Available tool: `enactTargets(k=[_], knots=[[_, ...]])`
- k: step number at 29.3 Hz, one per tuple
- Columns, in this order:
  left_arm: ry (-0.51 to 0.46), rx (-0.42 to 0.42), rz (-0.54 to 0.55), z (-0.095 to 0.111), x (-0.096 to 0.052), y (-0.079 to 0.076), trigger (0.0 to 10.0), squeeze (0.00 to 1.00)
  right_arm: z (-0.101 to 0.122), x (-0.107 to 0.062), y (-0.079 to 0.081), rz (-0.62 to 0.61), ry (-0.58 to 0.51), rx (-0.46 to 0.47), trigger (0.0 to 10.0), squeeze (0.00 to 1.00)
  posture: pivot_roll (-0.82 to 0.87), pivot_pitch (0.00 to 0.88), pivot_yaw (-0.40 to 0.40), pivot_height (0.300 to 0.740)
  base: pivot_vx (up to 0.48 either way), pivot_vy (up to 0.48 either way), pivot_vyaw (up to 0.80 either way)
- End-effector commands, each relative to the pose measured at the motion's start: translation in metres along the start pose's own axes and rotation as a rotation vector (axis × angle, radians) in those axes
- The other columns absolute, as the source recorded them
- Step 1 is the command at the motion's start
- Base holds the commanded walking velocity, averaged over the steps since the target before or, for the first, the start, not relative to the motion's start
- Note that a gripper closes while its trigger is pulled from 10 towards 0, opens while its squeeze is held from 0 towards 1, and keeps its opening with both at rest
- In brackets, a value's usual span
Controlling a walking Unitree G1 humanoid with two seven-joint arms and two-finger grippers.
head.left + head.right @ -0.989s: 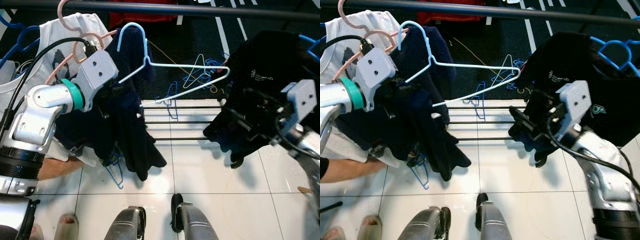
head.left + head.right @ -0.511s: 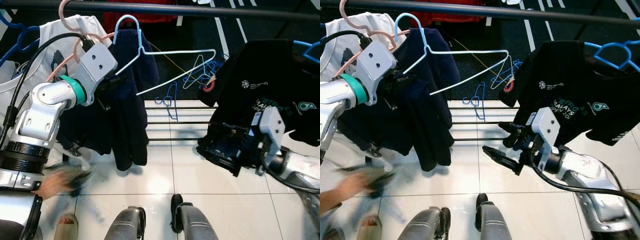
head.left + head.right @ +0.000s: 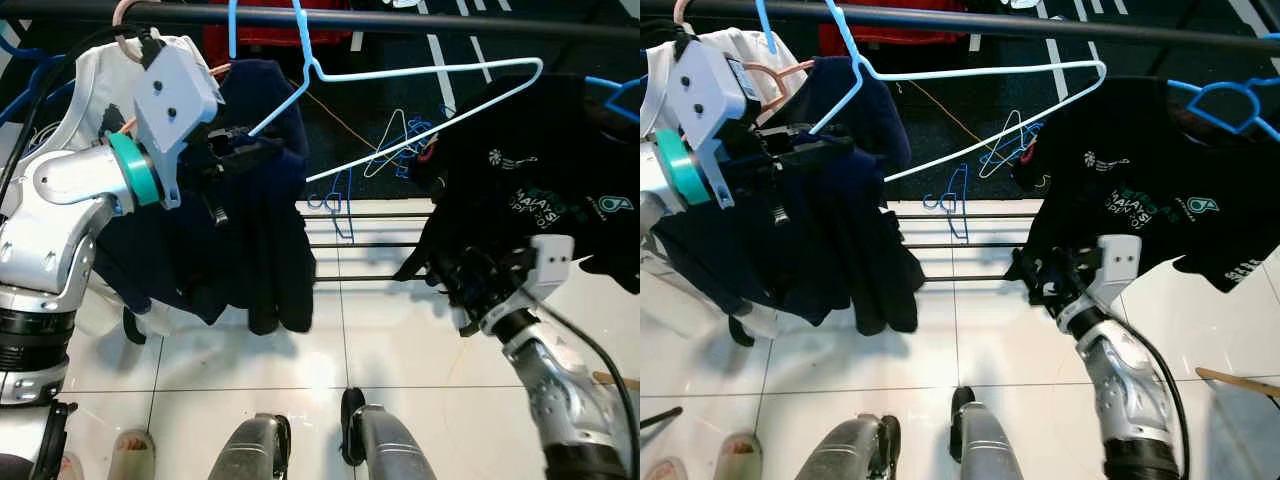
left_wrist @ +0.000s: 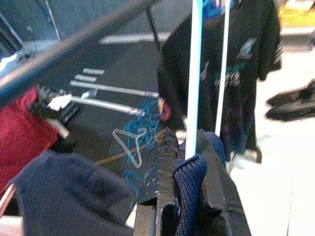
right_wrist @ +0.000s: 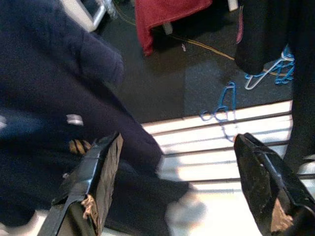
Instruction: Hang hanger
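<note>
Rail (image 3: pixel 400 18) runs across overhead; light-blue hanger (image 3: pixel 420 75) hook sits right at it, long axis slanting down toward my left gripper (image 3: pixel 235 150), clamped on hanger's low end plus navy garment (image 3: pixel 250 250). Thin wire, one end inside the navy garment. Right gripper (image 3: pixel 455 280) low under the rail, fingers spread, empty.

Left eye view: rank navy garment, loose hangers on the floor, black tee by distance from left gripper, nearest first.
1. Navy garment: at the left gripper, pinched with the light blue hanger.
2. Loose hangers: floor, mid-scene.
3. Black tee: far right on the rail.
</note>
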State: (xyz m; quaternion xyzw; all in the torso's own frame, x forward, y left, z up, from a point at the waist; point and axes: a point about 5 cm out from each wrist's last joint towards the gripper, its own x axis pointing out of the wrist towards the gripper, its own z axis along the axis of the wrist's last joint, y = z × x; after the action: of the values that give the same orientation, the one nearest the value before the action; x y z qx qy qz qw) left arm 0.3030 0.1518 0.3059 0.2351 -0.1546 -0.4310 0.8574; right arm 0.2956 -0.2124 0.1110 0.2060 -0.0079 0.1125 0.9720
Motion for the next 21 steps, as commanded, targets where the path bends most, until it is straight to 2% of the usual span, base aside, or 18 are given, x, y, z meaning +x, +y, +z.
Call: enactTargets(k=[1,4,5,8,9,14,15,16,18,20,21], knots=[[-0.023,0.004,-0.014,0.005,0.0,-0.005,10.0,0.0,-0.008,-0.003,-0.004,-0.03,0.01,0.028,10.0,0.0,-0.02,0.176,0.07,0.74,0.0,0.0,0.0],[0.014,0.011,-0.028,-0.002,0.007,-0.015,10.0,0.0,-0.014,0.008,0.009,0.01,0.019,-0.011,10.0,0.0,-0.02,0.173,0.068,0.74,0.0,0.0,0.0],[0.022,0.009,-0.029,-0.003,0.008,-0.016,4.9,0.0,-0.014,0.01,0.01,0.011,0.017,-0.016,10.0,0.0,-0.02,0.173,0.068,0.74,0.0,0.0,0.0],[0.031,-0.008,-0.027,-0.007,0.013,-0.02,4.9,0.0,-0.017,0.014,0.014,0.018,0.022,-0.014,10.0,0.0,-0.02,0.171,0.067,0.74,0.0,0.0,0.0],[0.021,-0.022,-0.046,-0.007,0.015,-0.023,0.0,0.0,-0.019,0.016,0.015,0.02,0.026,-0.016,10.0,0.0,-0.03,0.168,0.07,0.74,0.0,0.0,0.0],[-0.009,-0.058,-0.097,-0.003,0.018,-0.03,0.0,0.0,-0.024,0.019,0.015,0.015,0.04,0.007,10.0,0.0,-0.03,0.166,0.072,0.74,0.0,0.0,0.0],[-0.02,-0.06,-0.099,-0.001,0.019,-0.03,0.0,0.0,-0.028,0.019,0.014,0.022,0.05,0.06,10.0,0.0,-0.03,0.164,0.072,0.74,0.0,0.0,0.0],[-0.02,-0.06,-0.099,-0.001,0.019,-0.03,0.0,0.0,-0.028,0.019,0.014,0.022,0.05,0.06,10.0,0.0,-0.03,0.164,0.072,0.74,0.0,0.0,0.0],[-0.065,-0.065,-0.1,0.009,0.019,-0.026,0.0,0.0,-0.037,0.017,0.013,0.03,0.063,0.16,10.0,0.0,-0.03,0.162,0.071,0.74,0.0,0.0,0.0],[-0.08,-0.068,-0.099,0.013,0.019,-0.025,0.0,0.0,-0.04,0.016,0.013,0.035,0.065,0.193,10.0,0.0,-0.03,0.162,0.071,0.74,0.0,0.0,0.0],[-0.102,-0.058,-0.106,0.018,0.017,-0.023,10.0,0.0,-0.042,0.014,0.015,0.058,0.066,0.238,10.0,0.0,-0.03,0.162,0.071,0.74,0.0,0.0,0.0]])
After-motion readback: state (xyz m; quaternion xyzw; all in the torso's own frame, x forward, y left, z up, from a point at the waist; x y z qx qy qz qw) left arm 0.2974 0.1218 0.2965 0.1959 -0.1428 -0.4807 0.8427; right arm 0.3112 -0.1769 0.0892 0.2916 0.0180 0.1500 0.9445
